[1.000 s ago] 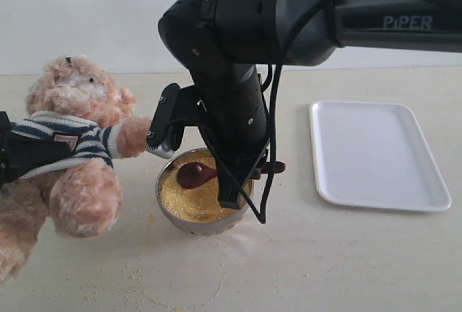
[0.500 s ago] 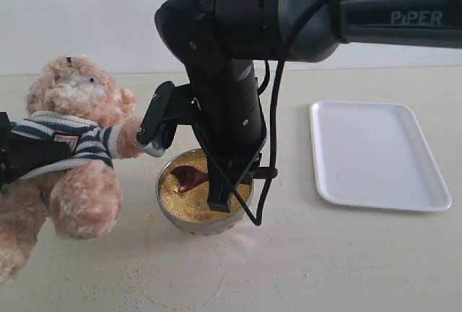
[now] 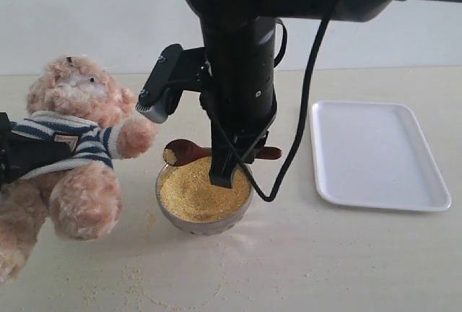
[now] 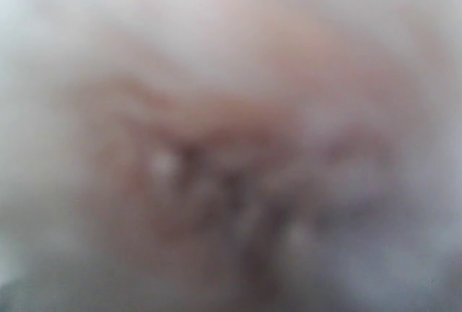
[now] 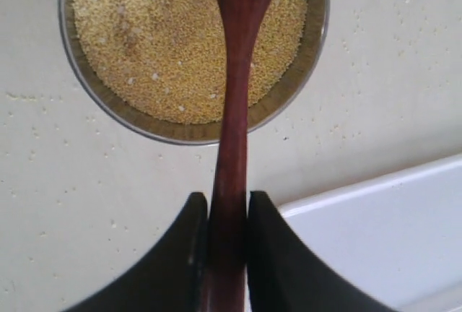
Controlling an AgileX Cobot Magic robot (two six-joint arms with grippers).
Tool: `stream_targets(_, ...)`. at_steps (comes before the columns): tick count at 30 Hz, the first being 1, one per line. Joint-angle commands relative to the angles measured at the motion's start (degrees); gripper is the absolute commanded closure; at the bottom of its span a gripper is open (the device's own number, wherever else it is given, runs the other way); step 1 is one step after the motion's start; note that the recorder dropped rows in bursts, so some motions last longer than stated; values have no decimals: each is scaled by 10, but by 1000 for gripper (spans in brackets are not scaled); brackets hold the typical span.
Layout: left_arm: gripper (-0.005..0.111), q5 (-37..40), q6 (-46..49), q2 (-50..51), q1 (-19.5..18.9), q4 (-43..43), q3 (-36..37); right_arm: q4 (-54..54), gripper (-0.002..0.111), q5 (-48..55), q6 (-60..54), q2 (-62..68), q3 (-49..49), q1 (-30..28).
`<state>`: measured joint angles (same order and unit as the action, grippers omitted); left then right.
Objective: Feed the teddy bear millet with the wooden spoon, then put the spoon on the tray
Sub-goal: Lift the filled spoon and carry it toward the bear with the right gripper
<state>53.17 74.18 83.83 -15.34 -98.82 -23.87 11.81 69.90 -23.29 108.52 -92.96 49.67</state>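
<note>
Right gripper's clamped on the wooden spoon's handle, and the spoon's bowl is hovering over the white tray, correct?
Not quite. The right gripper is clamped on the wooden spoon by its handle, but the spoon's bowl hovers over the metal bowl of millet, not the tray. The exterior view shows it.

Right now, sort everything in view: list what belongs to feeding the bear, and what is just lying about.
Belongs to the job: teddy bear; wooden spoon, gripped in the right tool; millet; metal bowl; tray.

Just lying about: spilled grains on the table.
</note>
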Motion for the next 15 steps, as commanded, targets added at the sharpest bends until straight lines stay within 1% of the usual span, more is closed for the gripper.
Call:
stream_targets(1, 102, 19, 5, -1, -1, -11, -3, -26, 109, 1, 5, -13, -2, -19)
stream_targets(4, 102, 19, 5, -1, -1, -11, -3, -47, 109, 1, 3, -20, -2, -28)
stream_targets(8, 102, 22, 5, -1, -1, -11, -3, -47, 109, 1, 4, -31, -2, -41)
stream_targets(15, 102, 23, 9, -1, -1, -11, -3, -50, 109, 1, 39, -43, -1, -46)
